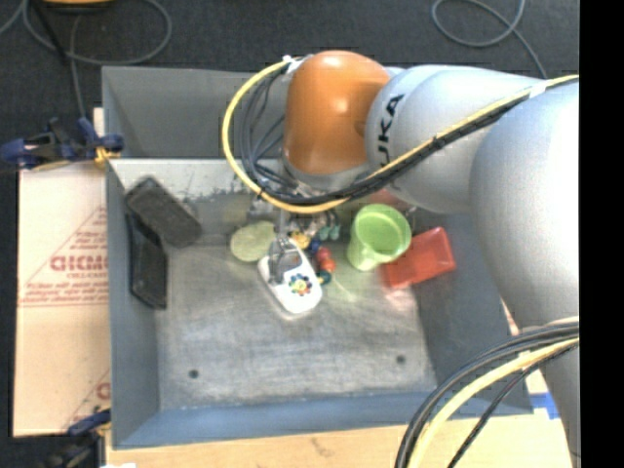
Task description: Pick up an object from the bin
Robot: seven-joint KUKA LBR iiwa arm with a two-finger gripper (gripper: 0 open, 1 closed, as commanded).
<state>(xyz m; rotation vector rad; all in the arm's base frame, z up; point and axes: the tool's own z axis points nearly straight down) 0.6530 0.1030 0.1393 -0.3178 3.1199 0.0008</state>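
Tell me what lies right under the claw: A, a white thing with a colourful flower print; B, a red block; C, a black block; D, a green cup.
A: the claw sits over the white thing with a colourful flower print near the middle of the bin; the green cup and red block lie apart, to the picture's right of it.

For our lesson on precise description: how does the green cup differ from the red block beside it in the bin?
The green cup is round and hollow, its open mouth showing; the red block is flat-faced with straight edges. The green cup is bright green, the red block red-orange. The green cup lies nearer the middle of the bin, the red block farther right. Both lie side by side in its right half.
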